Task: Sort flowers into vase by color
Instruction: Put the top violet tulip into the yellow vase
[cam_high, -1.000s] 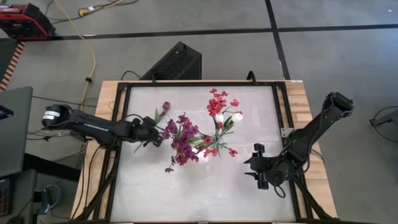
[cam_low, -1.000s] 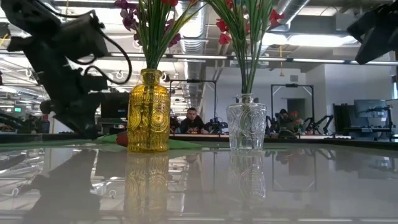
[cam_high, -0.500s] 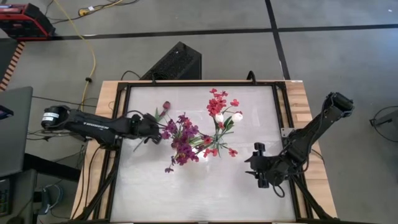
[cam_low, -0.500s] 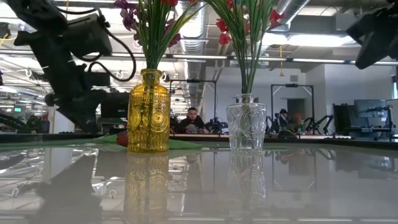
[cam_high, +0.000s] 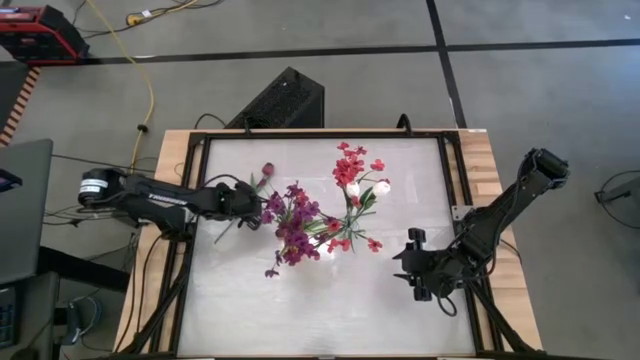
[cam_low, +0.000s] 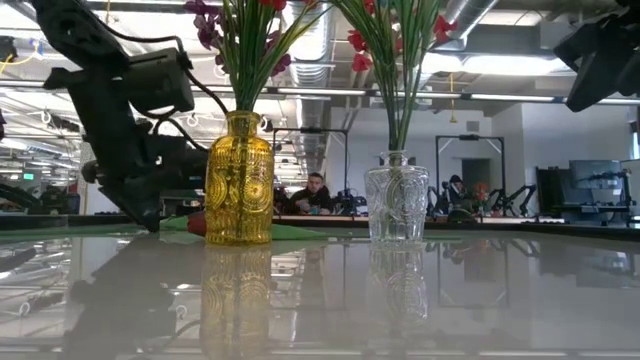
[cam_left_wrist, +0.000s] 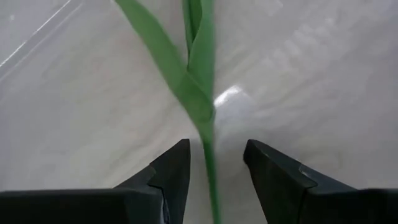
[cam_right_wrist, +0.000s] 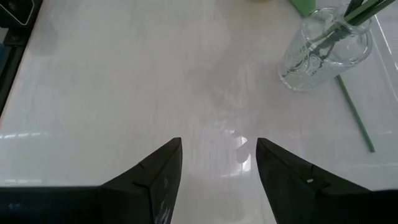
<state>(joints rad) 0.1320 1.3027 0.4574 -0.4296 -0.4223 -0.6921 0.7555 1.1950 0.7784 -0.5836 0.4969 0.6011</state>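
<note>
on the left of the counter (cam_high: 250, 310) the left claw (cam_left_wrist: 214, 163) hangs low over the white surface beside the yellow vase (cam_low: 238, 180), its two dark fingers (cam_left_wrist: 174, 171) spread apart with a thin green stem (cam_left_wrist: 210, 177) running up between them; in the left wrist view the stem passes through the gap and no finger visibly presses on it, so the claw stands wide around the stem rather than clamped. the stem widens into a long green leaf (cam_left_wrist: 168, 56) lying on the counter ahead of the claw. in the high view a dark red bud (cam_high: 267, 170) shows just beyond this claw. the yellow vase holds green stems with purple blossoms (cam_high: 292, 225) above it. just to its right the clear glass vase (cam_low: 396, 197) holds stems with red-pink blossoms (cam_high: 352, 165) and white buds (cam_high: 381, 187). a loose green stem (cam_right_wrist: 355, 114) lies on the counter beside the clear vase. far back in the room a person (cam_low: 316, 192) sits between the two vases as seen from the low view. on the right the right claw (cam_right_wrist: 217, 163) waits wide and holding nothing, above bare counter, well apart from the vases.
</note>
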